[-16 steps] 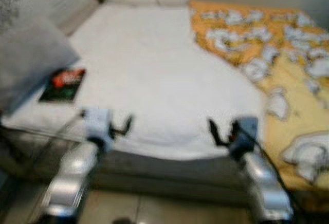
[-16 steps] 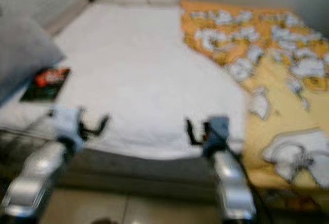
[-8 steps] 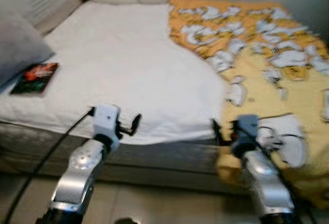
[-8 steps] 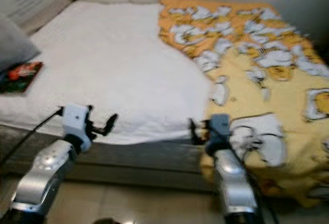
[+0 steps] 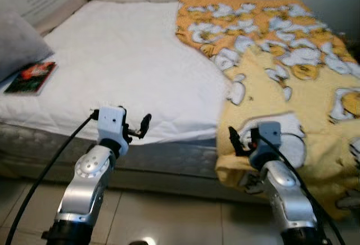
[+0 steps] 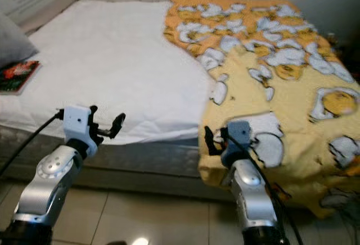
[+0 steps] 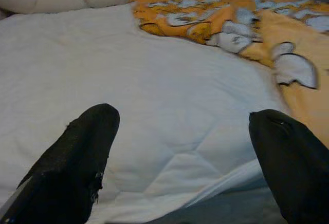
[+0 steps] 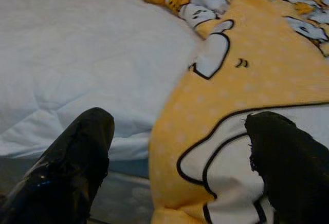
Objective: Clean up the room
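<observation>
Black fingers spread wide on both: left gripper [image 5: 136, 130] at the white quilt [image 5: 124, 71] edge, right gripper [image 5: 241, 141] at the yellow blanket [image 5: 292, 87] hanging over the bedside. Tiled floor [image 5: 169, 217] below. Head views add a book [image 5: 31, 77] near the grey pillow [image 5: 19, 45].

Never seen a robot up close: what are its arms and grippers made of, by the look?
Both arms are rounded silver shells. The left gripper sits on a white block, the right gripper on a blue-grey one; each has two black fingers. Black cables trail back along both arms.
</observation>
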